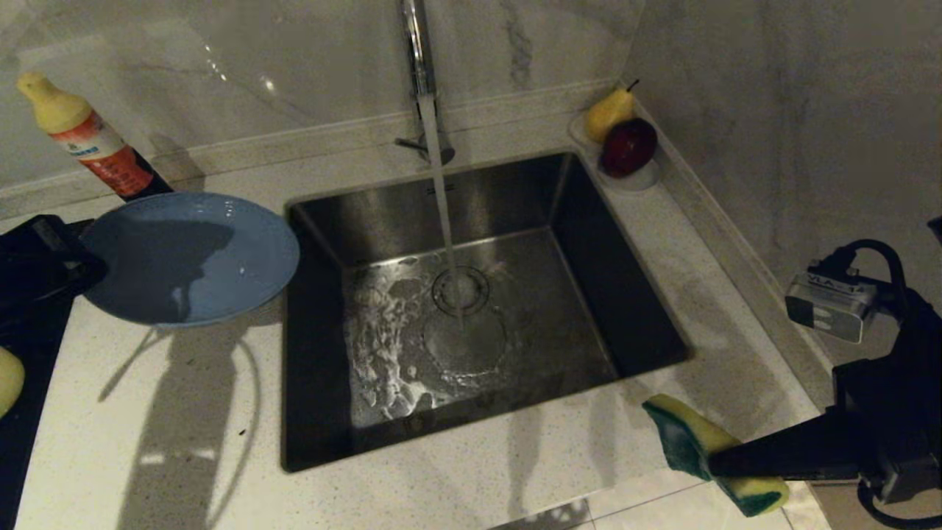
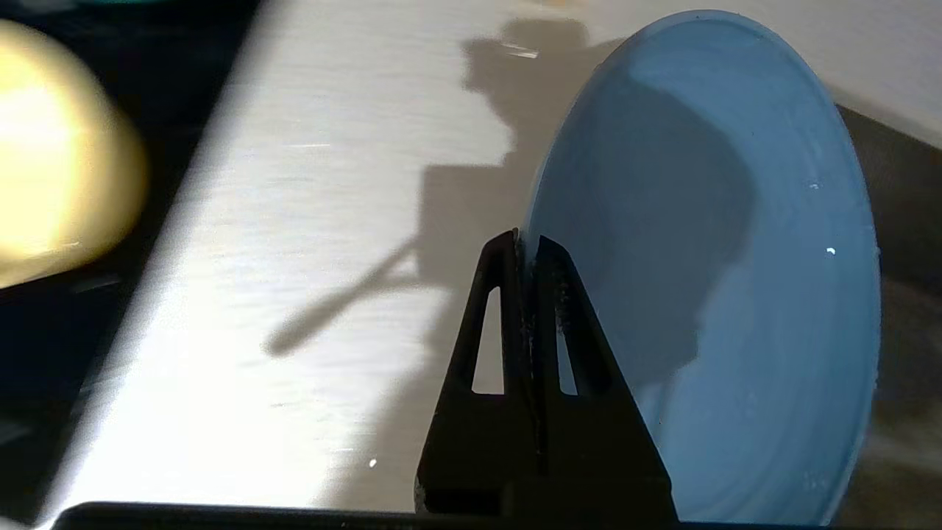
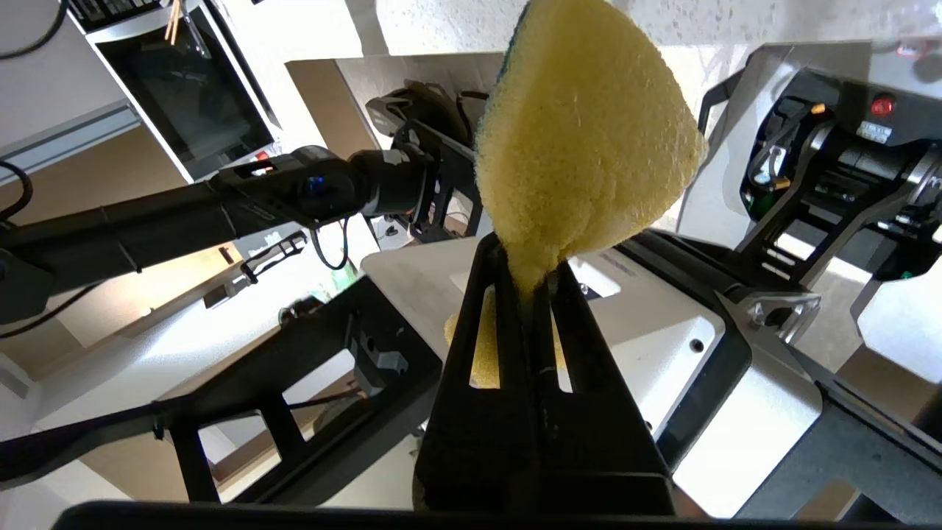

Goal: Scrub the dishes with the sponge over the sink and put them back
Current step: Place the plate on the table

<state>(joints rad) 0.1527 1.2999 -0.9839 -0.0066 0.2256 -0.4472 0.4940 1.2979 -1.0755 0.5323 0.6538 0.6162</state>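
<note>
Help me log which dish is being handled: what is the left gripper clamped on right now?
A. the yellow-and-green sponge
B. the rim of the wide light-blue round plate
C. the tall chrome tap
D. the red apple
B: in the left wrist view the left gripper has its jaws pinched on the rim of the light-blue round plate, held over the white counter beside the sink.

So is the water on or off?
On. A stream of water falls from the tap onto the drain strainer in the sink, and its floor is wet and foamy.
</note>
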